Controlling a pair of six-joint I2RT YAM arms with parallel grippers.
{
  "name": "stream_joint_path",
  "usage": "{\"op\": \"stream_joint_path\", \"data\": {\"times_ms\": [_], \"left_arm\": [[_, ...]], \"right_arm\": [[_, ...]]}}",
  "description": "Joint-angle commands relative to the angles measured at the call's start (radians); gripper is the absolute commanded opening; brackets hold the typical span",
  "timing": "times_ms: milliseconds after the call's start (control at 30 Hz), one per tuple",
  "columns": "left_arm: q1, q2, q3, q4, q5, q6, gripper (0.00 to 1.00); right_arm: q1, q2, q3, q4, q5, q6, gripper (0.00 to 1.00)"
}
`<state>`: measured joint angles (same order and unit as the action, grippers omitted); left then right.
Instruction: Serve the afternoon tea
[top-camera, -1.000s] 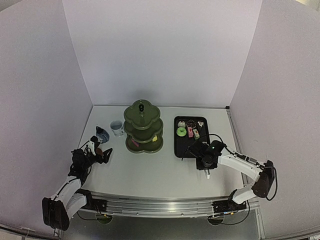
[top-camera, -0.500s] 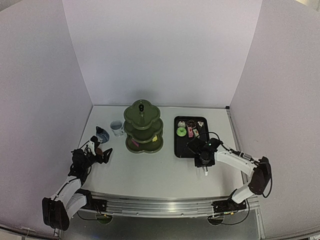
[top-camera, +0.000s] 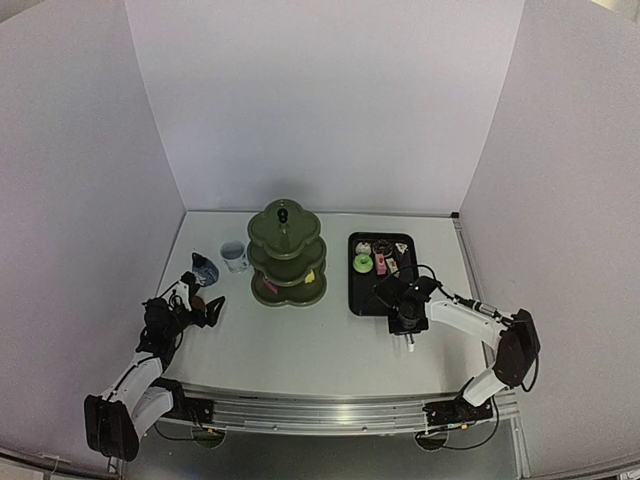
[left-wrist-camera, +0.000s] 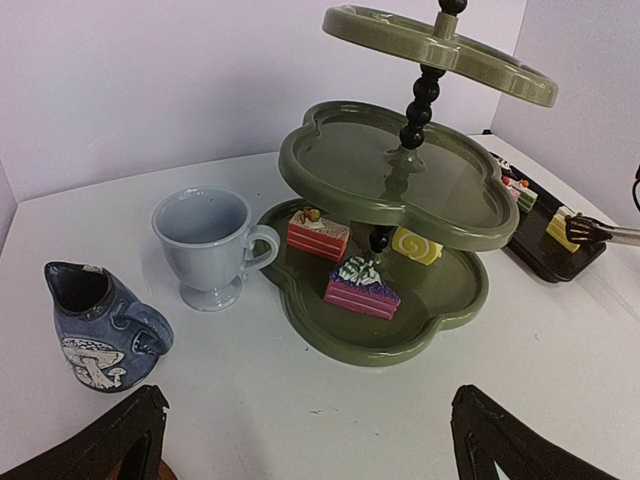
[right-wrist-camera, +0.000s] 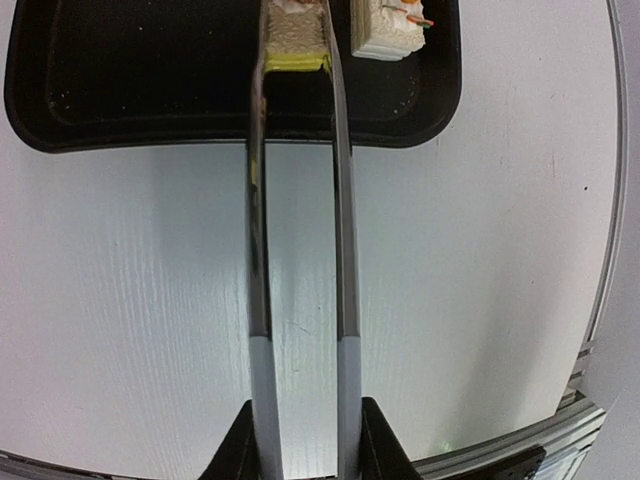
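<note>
While clamping the metal tongs (right-wrist-camera: 258, 250) in the right gripper (right-wrist-camera: 305, 440), pinching a pale, yellow-based cake slice (right-wrist-camera: 295, 40) between the tong tips, out ahead of the fingers on the black tray (right-wrist-camera: 120, 100). Holding the left gripper (left-wrist-camera: 310, 430) spread wide and empty, facing the dark green three-tier stand (left-wrist-camera: 385, 352). Judging the serving partly done: seeing three small cakes ahead on its bottom tier, upper tiers bare, a white slice (right-wrist-camera: 385, 30) waiting just right of the tips. Leaving the pale cup (left-wrist-camera: 205, 245) and blue mushroom jug (left-wrist-camera: 95, 325) ahead-left of the left gripper.

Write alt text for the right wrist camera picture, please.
Metal tongs, held in the right gripper, reach onto a black tray with a yellow-and-cream cake slice between their tips; a white slice sits beside it.
</note>
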<state>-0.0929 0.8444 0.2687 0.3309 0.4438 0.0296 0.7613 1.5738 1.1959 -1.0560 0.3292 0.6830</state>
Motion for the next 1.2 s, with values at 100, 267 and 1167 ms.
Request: {"op": "stream_joint_path", "data": {"times_ms": [100,267,1167], "left_arm": [[-0.004,-0.008,0.043,-0.007,0.011,0.010,1.00],[-0.005,-0.010,0.043,-0.007,0.009,0.010,1.00],[-0.005,-0.021,0.041,-0.020,-0.006,0.025,1.00]], "right_arm": [[-0.006,-0.018,0.028,0.008,-0.039,-0.027,0.00],[0.024,-0.032,0.139,-0.012,-0.020,-0.085,0.00],[0.248,0.557,0.865,-0.010,-0.135,-0.432,0.00]]}}
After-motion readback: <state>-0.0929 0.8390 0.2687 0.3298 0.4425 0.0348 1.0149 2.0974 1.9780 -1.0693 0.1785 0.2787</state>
